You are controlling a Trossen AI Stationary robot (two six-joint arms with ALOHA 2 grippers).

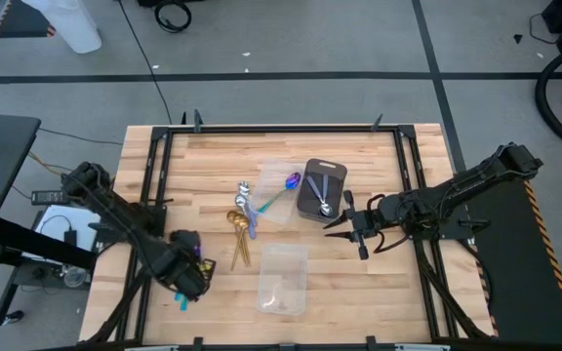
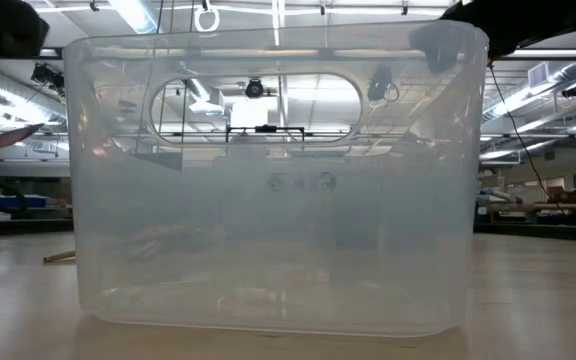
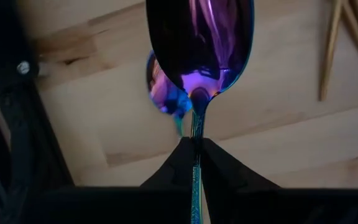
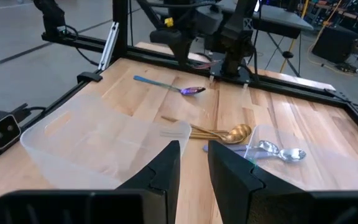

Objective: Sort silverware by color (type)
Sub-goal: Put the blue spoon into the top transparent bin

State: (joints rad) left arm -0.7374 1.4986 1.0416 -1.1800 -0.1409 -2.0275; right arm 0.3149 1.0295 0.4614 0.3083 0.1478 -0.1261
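Left gripper [image 3: 196, 152] clamps purple spoon [image 3: 199, 43] handle; right gripper [image 4: 193, 163] slightly parted, holding nothing.

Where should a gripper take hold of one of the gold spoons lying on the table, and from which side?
Probably by the handle end, from straight above, fingers across it. The gold spoons lie flat, bowls bunched, while their slim handles fan apart. The open right gripper is free; the left gripper holds a purple spoon.
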